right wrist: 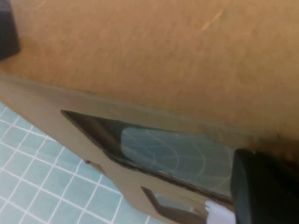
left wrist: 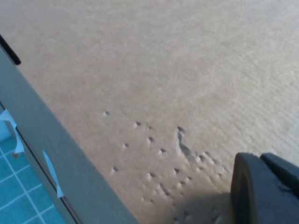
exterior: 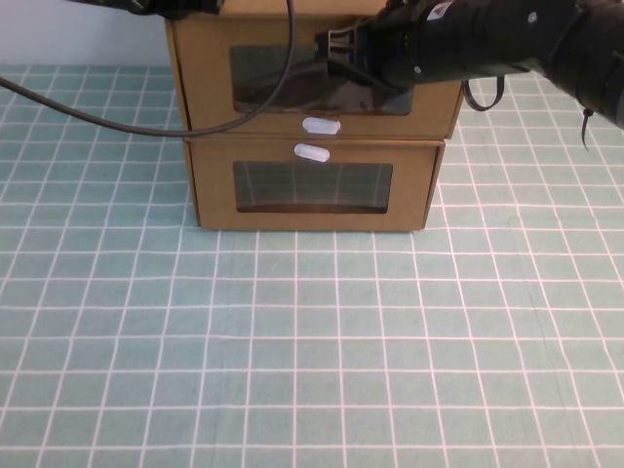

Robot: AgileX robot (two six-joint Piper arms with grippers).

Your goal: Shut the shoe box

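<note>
Two brown cardboard boxes are stacked at the back of the table. The upper one is the shoe box (exterior: pixel 205 68), with a wrinkled dark window (exterior: pixel 268 78) and a white tab (exterior: pixel 321 125) below it. My right gripper (exterior: pixel 331 51) comes in from the right and is open against the front of the shoe box at its window. In the right wrist view the window (right wrist: pixel 163 149), the tab (right wrist: pixel 217 212) and one finger (right wrist: pixel 266 186) show close up. My left gripper (exterior: pixel 175 5) is over the shoe box's top (left wrist: pixel 163 70) at the left corner.
The lower box (exterior: pixel 214 185) has its white tab (exterior: pixel 311 151) above a smooth clear window. A black cable (exterior: pixel 97 119) hangs across the shoe box's left front. The green gridded mat (exterior: pixel 312 341) spreads in front of the boxes.
</note>
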